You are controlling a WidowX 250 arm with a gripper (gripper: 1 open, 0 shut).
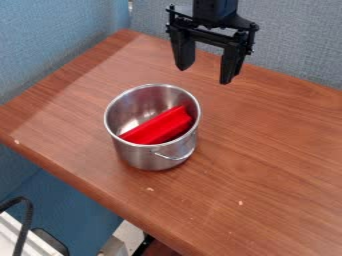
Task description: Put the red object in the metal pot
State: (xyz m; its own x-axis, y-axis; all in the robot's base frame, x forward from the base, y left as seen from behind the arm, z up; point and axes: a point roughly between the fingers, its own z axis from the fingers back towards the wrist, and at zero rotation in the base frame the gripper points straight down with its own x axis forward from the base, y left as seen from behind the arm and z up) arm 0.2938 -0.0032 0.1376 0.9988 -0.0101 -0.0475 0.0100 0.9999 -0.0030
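Black two-fingered claw [207,58] hung at top centre-right of frame, above the tabletop, pointing straight down. Fingers were spread wide apart, the gap between them empty; nothing gripped. Right finger reached slightly lower in frame than the left. The arm above it ran out of the top edge.

Small round shiny steel pot [152,127] stood upright at frame centre on the brown wooden tabletop [261,175], its loop handle facing the lower edge of frame. Bright red flat elongated block [160,125] lay inside the pot, slanted, one end resting toward the right inner wall. Claw was up and right of the pot, clear of its rim.
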